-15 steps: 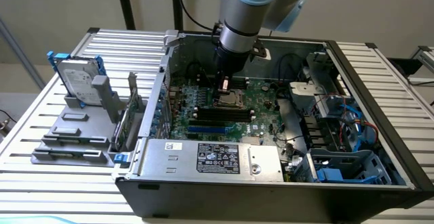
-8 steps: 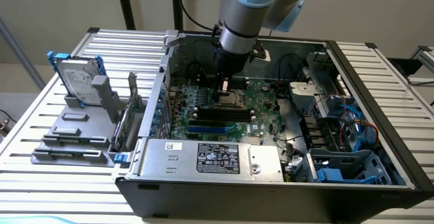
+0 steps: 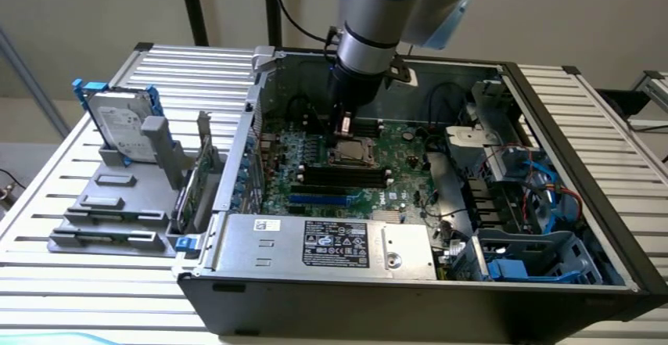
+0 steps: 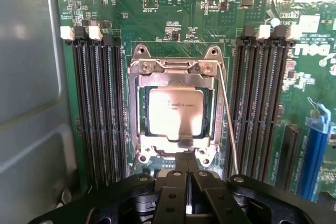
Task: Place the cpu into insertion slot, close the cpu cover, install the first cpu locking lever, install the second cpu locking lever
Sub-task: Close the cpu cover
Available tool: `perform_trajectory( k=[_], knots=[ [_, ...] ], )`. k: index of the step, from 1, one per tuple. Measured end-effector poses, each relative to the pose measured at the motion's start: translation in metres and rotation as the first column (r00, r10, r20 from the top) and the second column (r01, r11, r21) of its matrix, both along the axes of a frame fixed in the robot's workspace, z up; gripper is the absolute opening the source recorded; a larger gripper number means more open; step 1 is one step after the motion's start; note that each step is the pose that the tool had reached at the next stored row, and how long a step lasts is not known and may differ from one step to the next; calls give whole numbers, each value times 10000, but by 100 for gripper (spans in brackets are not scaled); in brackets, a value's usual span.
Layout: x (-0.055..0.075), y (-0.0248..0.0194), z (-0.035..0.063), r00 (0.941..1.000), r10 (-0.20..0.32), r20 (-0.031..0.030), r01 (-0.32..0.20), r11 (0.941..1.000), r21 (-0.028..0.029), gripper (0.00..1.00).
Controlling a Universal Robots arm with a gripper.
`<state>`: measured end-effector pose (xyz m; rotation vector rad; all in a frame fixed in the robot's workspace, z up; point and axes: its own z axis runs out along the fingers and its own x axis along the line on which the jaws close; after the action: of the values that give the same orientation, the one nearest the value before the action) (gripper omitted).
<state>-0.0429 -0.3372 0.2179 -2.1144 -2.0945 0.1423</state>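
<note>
My fingers (image 4: 177,182) are closed tight against each other with nothing between them, their black tips just short of the near edge of the cpu cover (image 4: 132,114), a small square silvery metal frame plate with a central window. I cannot tell whether the tips touch the small tab at that edge. The cover lies flat over the insertion slot (image 4: 143,109), a small square socket whose black rim shows as a dark border inside the window. The small thin square cpu (image 4: 175,113), with its pale silvery-grey metal face, sits in that slot and is framed by the window. A thin silvery wire locking lever (image 4: 228,124) runs along one side of the cover, slanting away from it toward my end; I cannot tell whether it is hooked down. Banks of long black memory slots (image 4: 97,114) flank the socket on the green circuit board (image 4: 173,35). In the exterior view my fingers (image 3: 342,130) hang just above the socket inside an open black computer case (image 3: 418,302) that lies on a slatted metal surface (image 3: 105,298). A large silver labelled box (image 3: 334,243) sits at the case's near side, and a grey hard drive (image 3: 117,118) stands in a grey holder toward the exterior view's left.
</note>
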Motion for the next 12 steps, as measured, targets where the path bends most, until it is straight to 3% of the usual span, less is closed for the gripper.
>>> perform_trajectory(
  k=[8, 12],
  knots=[
    [-265, -99, 83, 10000, 0, 1, 0, 10000, 22, 11],
    [-330, -109, 92, 10000, 0, 1, 0, 10000, 25, 11]
  ],
)
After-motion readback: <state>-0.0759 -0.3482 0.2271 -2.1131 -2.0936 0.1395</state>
